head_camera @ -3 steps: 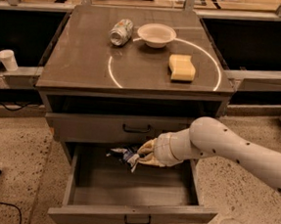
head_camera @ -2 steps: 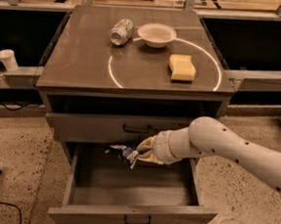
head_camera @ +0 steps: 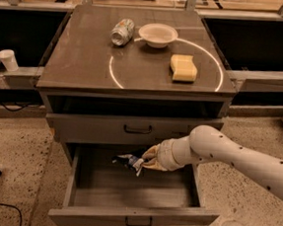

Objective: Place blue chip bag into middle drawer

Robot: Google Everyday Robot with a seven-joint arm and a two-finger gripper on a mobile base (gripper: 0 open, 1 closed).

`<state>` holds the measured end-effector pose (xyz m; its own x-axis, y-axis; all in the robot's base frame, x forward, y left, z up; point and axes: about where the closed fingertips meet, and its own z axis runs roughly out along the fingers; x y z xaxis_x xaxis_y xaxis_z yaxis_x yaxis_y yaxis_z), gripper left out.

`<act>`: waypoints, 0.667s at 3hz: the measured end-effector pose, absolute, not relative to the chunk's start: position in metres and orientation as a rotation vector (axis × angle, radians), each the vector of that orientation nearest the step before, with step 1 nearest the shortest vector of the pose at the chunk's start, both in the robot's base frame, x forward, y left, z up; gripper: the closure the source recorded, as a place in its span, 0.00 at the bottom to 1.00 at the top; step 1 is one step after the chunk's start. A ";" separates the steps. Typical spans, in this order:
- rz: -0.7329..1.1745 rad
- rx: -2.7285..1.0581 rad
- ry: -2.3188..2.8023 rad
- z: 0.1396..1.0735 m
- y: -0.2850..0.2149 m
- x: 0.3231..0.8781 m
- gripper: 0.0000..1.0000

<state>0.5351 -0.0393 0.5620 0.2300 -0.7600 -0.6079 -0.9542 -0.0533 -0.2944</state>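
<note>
Cup: a small white paper cup [head_camera: 7, 58] stands on the ledge at far left, well apart from the cabinet.

Cabinet: a grey metal cabinet [head_camera: 76, 64] with a flat top that carries a thin white ring mark.

Middle drawer: the middle drawer [head_camera: 71, 178] is pulled out toward the camera. Its grey floor shows, and a small dark handle sits on its front panel at the bottom edge of the view.

Can: a crushed silver can [head_camera: 122, 31] lies on its side at the back left of the cabinet top, just beside the bowl.

Blue chip bag: the blue chip bag [head_camera: 126, 159], crumpled dark blue and white, hangs inside the open drawer toward its rear. It is above the drawer floor, under the closed drawer front. Whether its lowest corner touches the floor cannot be told.

Upper drawer: the upper drawer [head_camera: 105, 127] is closed and sits just over the open one.

Gripper: the gripper [head_camera: 143, 160] reaches in from the right, over the back half of the drawer. Its fingers are pinched on the right end of the bag.

Bowl: a shallow white bowl [head_camera: 158, 34] sits at the back centre of the top, on the ring mark.

Sponge: a yellow sponge [head_camera: 183, 68] lies flat at the right of the top, inside the ring.

Arm: the white arm [head_camera: 236, 160] slants down from the right edge, its wrist passing the drawer's right wall.
</note>
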 end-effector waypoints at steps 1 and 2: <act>0.364 -1.850 1.583 0.535 -0.045 0.543 1.00; 0.365 -1.849 1.583 0.534 -0.044 0.543 0.81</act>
<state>0.5431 -0.0443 0.5338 0.2255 -0.7657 -0.6023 -0.9521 -0.0420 -0.3030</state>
